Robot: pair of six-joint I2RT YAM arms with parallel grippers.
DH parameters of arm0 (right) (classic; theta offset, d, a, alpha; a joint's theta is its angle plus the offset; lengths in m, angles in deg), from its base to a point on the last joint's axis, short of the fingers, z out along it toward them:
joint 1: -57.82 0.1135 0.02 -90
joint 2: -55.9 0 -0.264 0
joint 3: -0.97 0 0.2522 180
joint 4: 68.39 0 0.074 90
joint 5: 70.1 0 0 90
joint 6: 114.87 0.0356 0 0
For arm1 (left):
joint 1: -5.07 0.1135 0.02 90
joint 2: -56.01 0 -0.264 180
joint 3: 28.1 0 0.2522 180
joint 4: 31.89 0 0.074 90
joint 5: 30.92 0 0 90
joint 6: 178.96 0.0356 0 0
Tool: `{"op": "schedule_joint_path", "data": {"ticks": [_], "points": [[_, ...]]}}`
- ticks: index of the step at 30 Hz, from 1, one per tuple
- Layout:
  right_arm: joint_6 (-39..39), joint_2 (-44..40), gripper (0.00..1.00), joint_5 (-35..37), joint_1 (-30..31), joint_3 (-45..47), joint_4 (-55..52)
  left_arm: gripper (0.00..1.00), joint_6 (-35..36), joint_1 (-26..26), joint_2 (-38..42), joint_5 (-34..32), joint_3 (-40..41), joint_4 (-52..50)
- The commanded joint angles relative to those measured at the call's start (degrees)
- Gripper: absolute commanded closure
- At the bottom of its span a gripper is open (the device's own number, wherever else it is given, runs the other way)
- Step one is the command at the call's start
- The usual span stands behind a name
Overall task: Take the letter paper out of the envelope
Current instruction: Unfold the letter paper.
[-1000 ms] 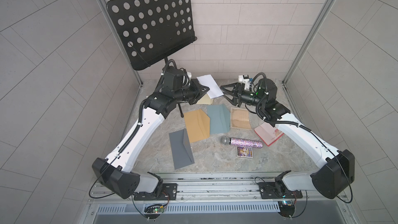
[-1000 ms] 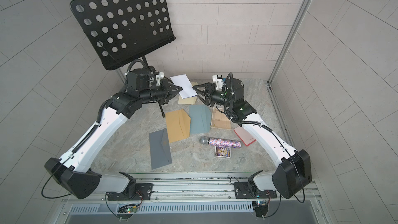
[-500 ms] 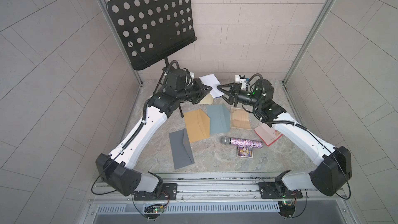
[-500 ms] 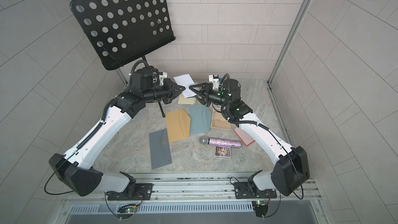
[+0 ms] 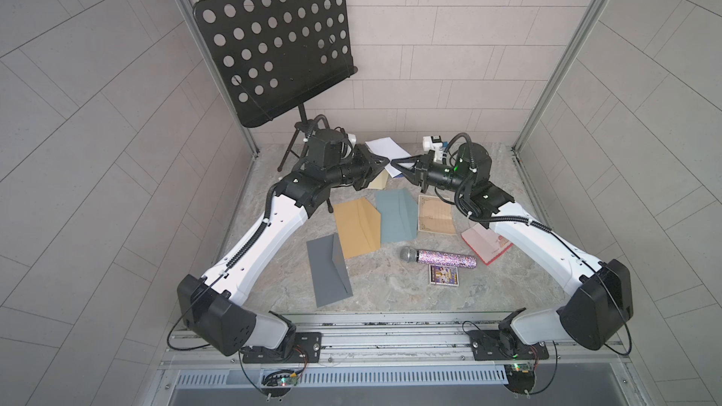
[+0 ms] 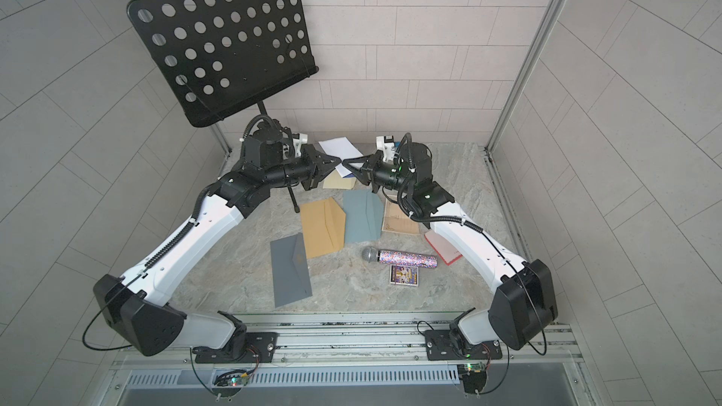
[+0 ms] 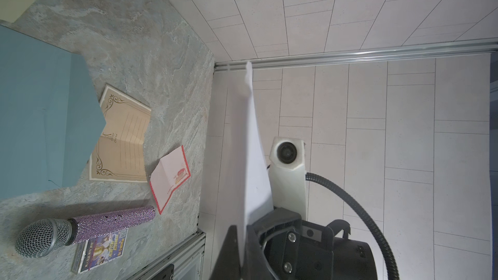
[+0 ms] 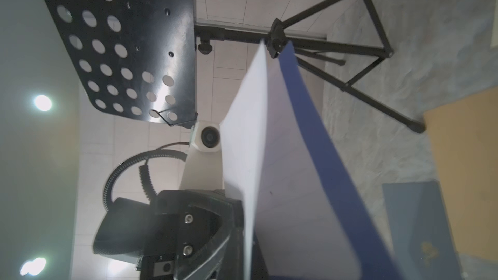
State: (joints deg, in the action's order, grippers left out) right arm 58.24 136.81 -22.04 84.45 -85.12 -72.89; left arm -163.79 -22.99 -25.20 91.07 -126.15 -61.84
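A white envelope (image 5: 385, 147) with a blue inner face (image 8: 310, 119) hangs in the air at the back middle of the table in both top views. My left gripper (image 5: 384, 160) and right gripper (image 5: 394, 163) meet tip to tip at its lower edge. The left wrist view shows the right gripper (image 7: 244, 251) shut on the sheet. In the right wrist view the left gripper (image 8: 242, 238) has a finger on each side of the sheet, but whether they still pinch it does not show. I cannot tell the letter paper apart from the envelope.
A black music stand (image 5: 273, 44) on a tripod (image 5: 291, 150) rises at the back left. On the table lie a grey envelope (image 5: 328, 271), a tan one (image 5: 357, 228), a blue-grey one (image 5: 396, 216), a beige lined sheet (image 5: 435, 214), a pink card (image 5: 484, 244) and a glitter microphone (image 5: 437, 257).
My right gripper has moved left to the white envelope and closed on it. The left arm has carried the envelope a little toward the middle.
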Motion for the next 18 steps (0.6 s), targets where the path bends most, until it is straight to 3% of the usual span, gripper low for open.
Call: {"op": "schedule_joint_path", "data": {"ticks": [1,4,8,12,18], "points": [[-16.4,-1.52,1.0,-0.39,0.37,-7.05,-14.13,0.53,-1.46,0.11,1.33,-1.53,-1.2,-0.59],[-39.84,-2.27,1.0,4.4,1.09,-14.01,-34.03,0.28,-0.59,3.21,2.42,-2.42,-2.92,-7.12],[-60.91,-4.74,1.0,13.87,2.73,-15.07,-44.45,0.17,-1.98,7.12,1.94,2.84,-4.66,-11.62],[-76.96,-8.77,1.0,24.87,6.29,-10.68,-44.33,0.14,-4.07,7.49,1.48,6.93,-5.15,-12.91],[-97.34,-17.11,1.0,36.96,11.68,2.12,-30.83,0.11,-8.65,7.49,2.92,10.28,-2.15,-13.55]]}}
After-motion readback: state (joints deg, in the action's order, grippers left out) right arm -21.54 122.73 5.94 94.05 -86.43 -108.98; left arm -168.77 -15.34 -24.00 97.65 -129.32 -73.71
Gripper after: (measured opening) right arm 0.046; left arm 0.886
